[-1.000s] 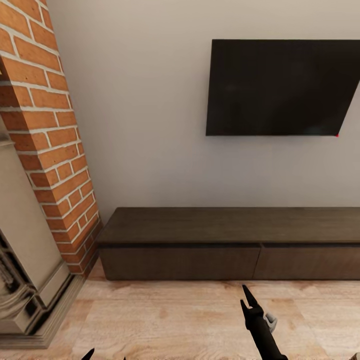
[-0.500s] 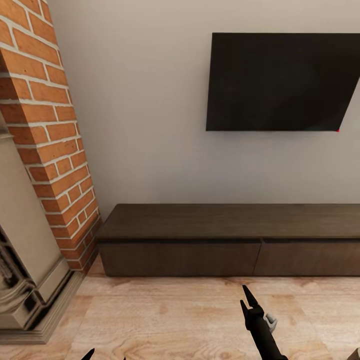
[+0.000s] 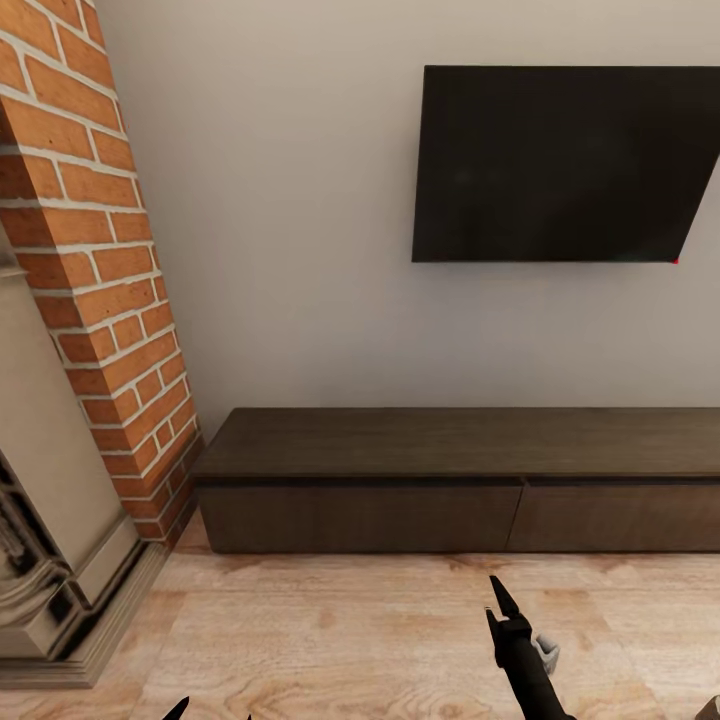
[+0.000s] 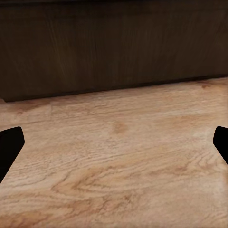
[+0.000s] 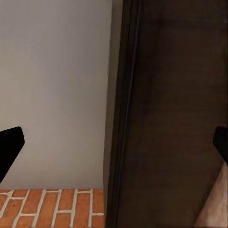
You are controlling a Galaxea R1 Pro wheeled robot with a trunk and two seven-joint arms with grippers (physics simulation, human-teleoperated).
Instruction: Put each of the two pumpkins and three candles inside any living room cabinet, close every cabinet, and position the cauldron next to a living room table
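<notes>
The long dark cabinet sits against the wall, drawers flush, below a black television and beside a brick fireplace. Both pincers — right gripper and left gripper — hang before it, spread wide, holding nothing.

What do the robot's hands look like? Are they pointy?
Yes! The right gripper is matte black, with two thin fingers tapering to sharp points like a beak. A small pale grey part sticks out beside its black wrist. In the left wrist view, the left gripper shows two plain black fingertips, with no markings.
</notes>
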